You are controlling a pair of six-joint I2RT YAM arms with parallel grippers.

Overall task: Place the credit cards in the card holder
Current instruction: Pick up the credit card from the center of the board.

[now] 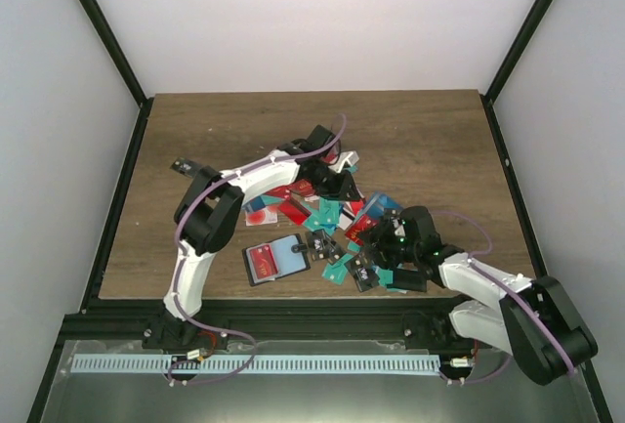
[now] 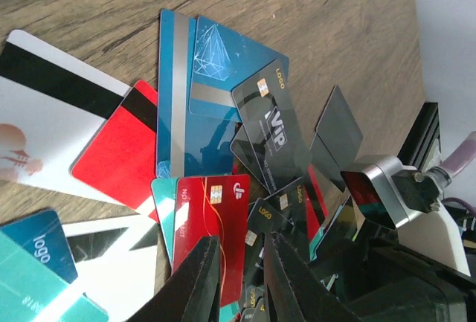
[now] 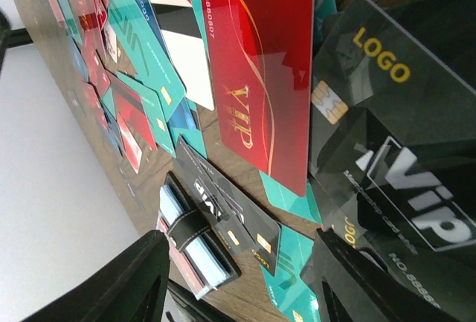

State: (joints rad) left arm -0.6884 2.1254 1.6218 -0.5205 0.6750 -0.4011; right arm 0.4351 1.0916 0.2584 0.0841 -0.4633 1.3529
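A brown wood-grain table (image 1: 420, 140) sits inside plain white walls (image 1: 293, 13), with black frame posts (image 1: 98, 32) rising at the corners and a black rail along the near edge. Two arms reach over it. One card holder (image 1: 276, 259) lies open and flat close to the near edge, left of the pile and apart from both grippers, with red showing in one half and blue-grey in the other. The cards (image 1: 337, 218) form one loose heap from the table's middle toward the near right. They are mostly red, teal, blue and black, well over a dozen, and overlap too much for an exact count. The left gripper (image 2: 240, 240) hangs over a red chip card (image 2: 216, 225) in the heap. Its fingers are nearly together, and I cannot tell whether they pinch anything. The right gripper (image 3: 242, 236) is low over the heap's near side, fingers spread wide with nothing held. The strapped black case (image 3: 197, 244) lies off to its left. That case is the same holder.
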